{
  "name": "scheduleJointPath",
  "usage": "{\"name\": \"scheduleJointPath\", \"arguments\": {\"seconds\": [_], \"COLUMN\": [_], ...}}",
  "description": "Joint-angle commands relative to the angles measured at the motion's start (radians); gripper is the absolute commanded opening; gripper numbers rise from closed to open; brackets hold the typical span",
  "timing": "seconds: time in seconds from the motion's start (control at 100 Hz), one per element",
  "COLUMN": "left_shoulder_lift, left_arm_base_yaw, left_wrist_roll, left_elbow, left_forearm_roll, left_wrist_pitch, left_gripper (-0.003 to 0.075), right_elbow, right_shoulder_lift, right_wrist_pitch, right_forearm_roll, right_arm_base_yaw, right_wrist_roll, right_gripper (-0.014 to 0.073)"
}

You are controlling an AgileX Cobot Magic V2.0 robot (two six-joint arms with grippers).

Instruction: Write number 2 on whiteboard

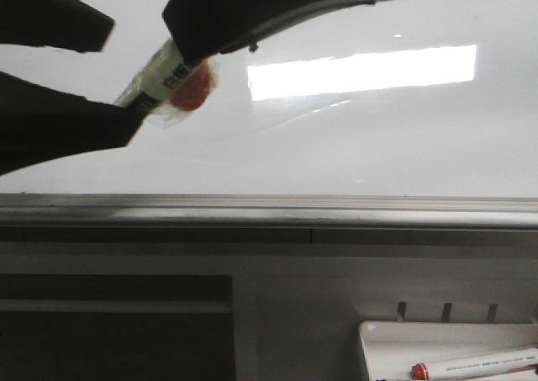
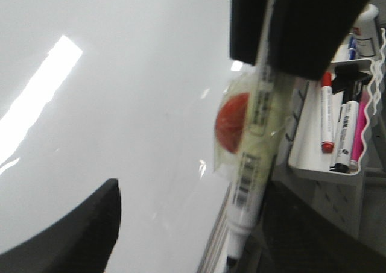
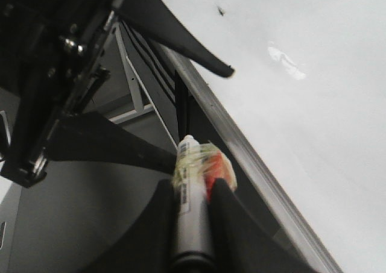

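Note:
The whiteboard is glossy white with a bright rectangular reflection and a grey bottom rail. No number 2 shows on it; only a tiny black speck is there. My right gripper is shut on a white marker that has yellowish tape and a red blob on it. The marker is held in front of the board's upper left. My left gripper is open, its fingers spread on either side of the marker's front end. The nib is hard to make out.
A small white tray hangs below the rail at the lower right and holds a red-capped marker. It also shows in the left wrist view with several markers. Dark panels sit under the rail.

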Motion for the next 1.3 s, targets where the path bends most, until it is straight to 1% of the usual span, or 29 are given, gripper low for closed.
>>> {"name": "scheduleJointPath", "arguments": {"seconds": [0.0, 0.06, 0.16, 0.21, 0.23, 0.28, 0.3, 0.33, 0.35, 0.4, 0.42, 0.43, 0.45, 0.71, 0.99, 1.06, 1.289], "left_shoulder_lift": [-0.110, -0.202, -0.347, -0.409, -0.432, -0.476, -0.490, -0.507, -0.516, -0.528, -0.529, -0.529, -0.529, -0.523, -0.522, -0.522, -0.522], "left_arm_base_yaw": [-0.004, -0.004, -0.002, 0.005, 0.010, 0.020, 0.026, 0.034, 0.041, 0.056, 0.062, 0.064, 0.069, 0.152, 0.248, 0.266, 0.288], "left_wrist_roll": [-0.010, -0.010, -0.010, -0.010, -0.010, -0.010, -0.010, -0.010, -0.010, -0.010, -0.010, -0.010, -0.010, -0.010, -0.010, -0.010, -0.010], "left_elbow": [-0.027, -0.027, -0.027, -0.027, -0.027, -0.027, -0.027, -0.027, -0.027, -0.027, -0.027, -0.027, -0.027, -0.027, -0.027, -0.027, -0.027], "left_forearm_roll": [-0.079, -0.103, -0.157, -0.177, -0.180, -0.182, -0.182, -0.182, -0.182, -0.183, -0.183, -0.183, -0.184, -0.331, -0.341, -0.364, -0.378], "left_wrist_pitch": [0.055, 0.105, 0.132, 0.132, 0.132, 0.137, 0.139, 0.141, 0.141, 0.141, 0.141, 0.141, 0.141, 0.128, 0.118, 0.117, 0.117], "left_gripper": [0.0491, 0.0491, 0.0489, 0.0467, 0.0447, 0.0376, 0.0335, 0.0256, 0.0222, 0.0076, 0.0040, 0.0005, -0.0019, -0.0020, -0.0020, -0.0020, -0.0020], "right_elbow": [-0.036, -0.036, -0.036, -0.036, -0.036, -0.036, -0.036, -0.036, -0.036, -0.036, -0.036, -0.036, -0.036, -0.036, -0.038, -0.051, -0.140], "right_shoulder_lift": [-0.015, -0.015, -0.015, -0.015, -0.015, -0.014, -0.012, -0.010, -0.005, 0.000, 0.000, 0.002, 0.006, 0.009, 0.052, 0.061, 0.104], "right_wrist_pitch": [-0.087, -0.124, -0.200, -0.219, -0.219, -0.219, -0.221, -0.229, -0.238, -0.249, -0.249, -0.249, -0.247, -0.204, -0.232, -0.240, -0.209], "right_forearm_roll": [0.002, 0.002, 0.002, 0.002, 0.002, 0.002, 0.002, 0.002, 0.002, 0.002, 0.002, 0.002, 0.002, 0.023, 0.025, 0.025, 0.027], "right_arm_base_yaw": [-0.007, -0.014, -0.026, -0.026, -0.026, -0.026, -0.026, -0.026, -0.026, -0.026, -0.026, -0.026, -0.026, -0.032, -0.028, -0.028, -0.117], "right_wrist_roll": [-0.007, -0.007, -0.007, -0.007, -0.007, -0.007, -0.007, -0.007, -0.007, -0.007, -0.007, -0.007, -0.007, -0.007, -0.007, -0.007, -0.004], "right_gripper": [-0.0071, -0.0071, -0.0071, -0.0071, -0.0071, -0.0071, -0.0071, -0.0071, -0.0071, -0.0071, -0.0071, -0.0071, -0.0071, -0.0071, -0.0071, -0.0071, -0.0071]}}
